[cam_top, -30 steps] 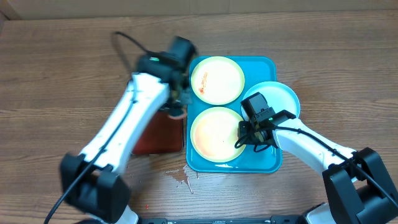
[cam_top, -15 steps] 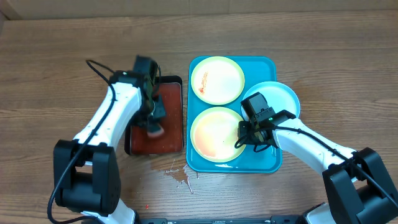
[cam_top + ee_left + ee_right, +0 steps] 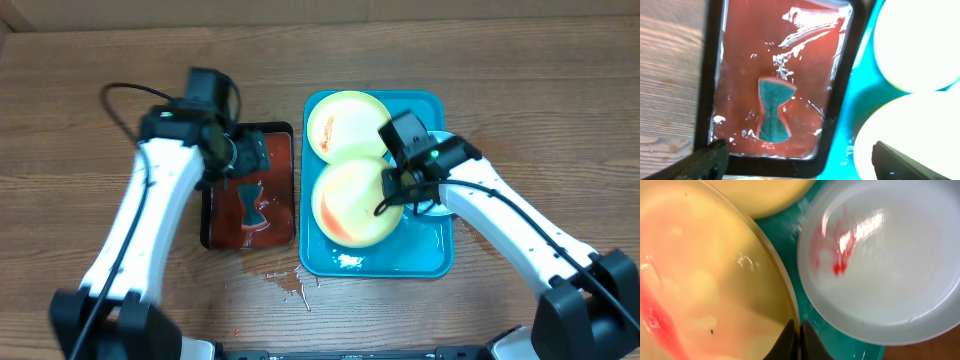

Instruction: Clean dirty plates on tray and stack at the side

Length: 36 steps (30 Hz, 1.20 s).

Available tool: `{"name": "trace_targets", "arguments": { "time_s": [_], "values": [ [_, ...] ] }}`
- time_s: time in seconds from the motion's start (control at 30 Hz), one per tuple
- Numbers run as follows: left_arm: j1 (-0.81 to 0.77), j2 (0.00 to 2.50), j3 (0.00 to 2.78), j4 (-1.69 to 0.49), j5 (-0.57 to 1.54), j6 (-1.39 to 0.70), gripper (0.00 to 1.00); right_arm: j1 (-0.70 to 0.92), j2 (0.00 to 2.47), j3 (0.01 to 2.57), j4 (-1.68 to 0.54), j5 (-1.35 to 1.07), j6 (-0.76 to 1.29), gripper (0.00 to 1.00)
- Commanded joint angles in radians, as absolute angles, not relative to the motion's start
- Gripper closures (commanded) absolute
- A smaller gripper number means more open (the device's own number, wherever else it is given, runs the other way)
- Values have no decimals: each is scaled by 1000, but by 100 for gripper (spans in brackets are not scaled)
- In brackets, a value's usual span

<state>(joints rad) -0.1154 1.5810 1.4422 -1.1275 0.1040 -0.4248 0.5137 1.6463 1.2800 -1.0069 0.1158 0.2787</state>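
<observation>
My right gripper [image 3: 393, 190] is shut on the right rim of the near yellow-green plate [image 3: 352, 203], which stands tilted above the turquoise tray [image 3: 400, 258]. In the right wrist view the fingertips [image 3: 799, 340] pinch that rim, and the plate [image 3: 705, 280] shows a red smear. The far yellow-green plate [image 3: 345, 125] lies flat with a faint red mark. The pale blue-white plate [image 3: 880, 265] with red smears lies to the right, mostly hidden under my right arm in the overhead view. My left gripper [image 3: 245, 155] hangs open over the black tray [image 3: 205, 235], holding nothing.
A teal hourglass-shaped sponge [image 3: 774, 112] lies in the red liquid of the black tray [image 3: 710, 75], left of the turquoise tray [image 3: 860, 100]. A small wet spill [image 3: 290, 285] marks the wooden table near the front.
My left gripper opened and let the sponge go into the black tray. My right gripper lifted and tilted the near plate by its rim.
</observation>
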Motion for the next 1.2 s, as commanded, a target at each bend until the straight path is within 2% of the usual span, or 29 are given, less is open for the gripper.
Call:
{"name": "trace_targets", "arguments": {
  "time_s": [0.0,0.2,0.4,0.6,0.87,1.17],
  "values": [
    [-66,1500,1518,-1154,184,-414,3,572,1608,1425,-1016,200,170,96],
    [7,1402,1581,-1180,291,-388,0,701,1614,1490,-855,300,151,96],
    [43,1321,1582,-1180,303,-386,0,809,1697,1489,-711,433,167,96],
    [46,1309,1581,-1232,238,-376,0,898,1790,1489,-666,683,217,96],
    [46,1328,1579,-1281,148,-377,0,1047,1765,1490,-634,1027,216,96],
    [46,1346,1579,-1280,149,-377,0,1145,1761,1490,-632,1177,216,96]
  ]
}}
